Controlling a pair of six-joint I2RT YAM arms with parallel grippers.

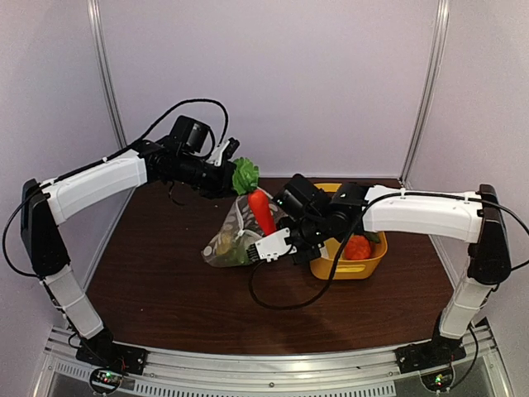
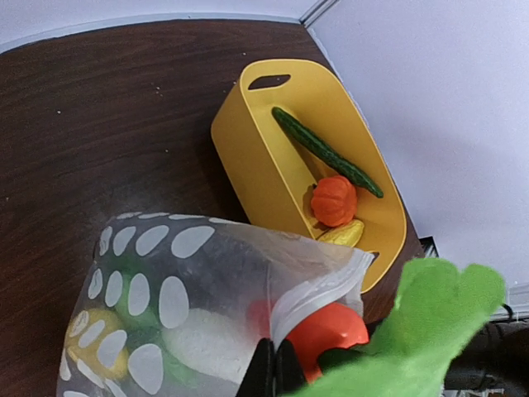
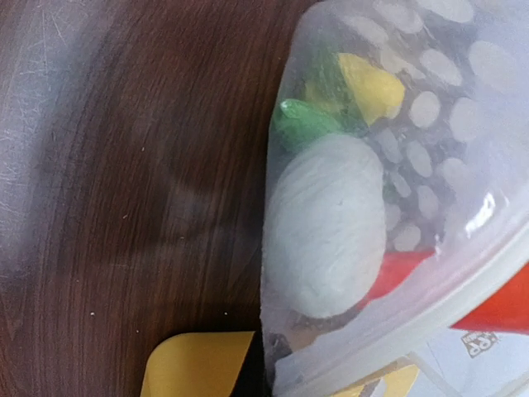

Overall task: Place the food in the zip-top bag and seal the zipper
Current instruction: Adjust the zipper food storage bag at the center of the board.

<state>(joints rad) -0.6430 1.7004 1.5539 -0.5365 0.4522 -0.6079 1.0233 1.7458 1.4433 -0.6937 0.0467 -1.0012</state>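
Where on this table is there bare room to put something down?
Bare wood lies on the table at near left, between the zip-top bag and the front edge, and in a narrower strip right of the yellow basket. The middle is crowded: bag, carrot, basket, left pincer and right pincer bunch together, and a black cable loops in front.

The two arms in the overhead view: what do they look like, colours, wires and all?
Both the left arm and the right arm have white boxy shells over the long links, with black joints and black wrists. A loose black cable loops over the left one, and a second cable hangs under the right. The right gripper carries a white block.
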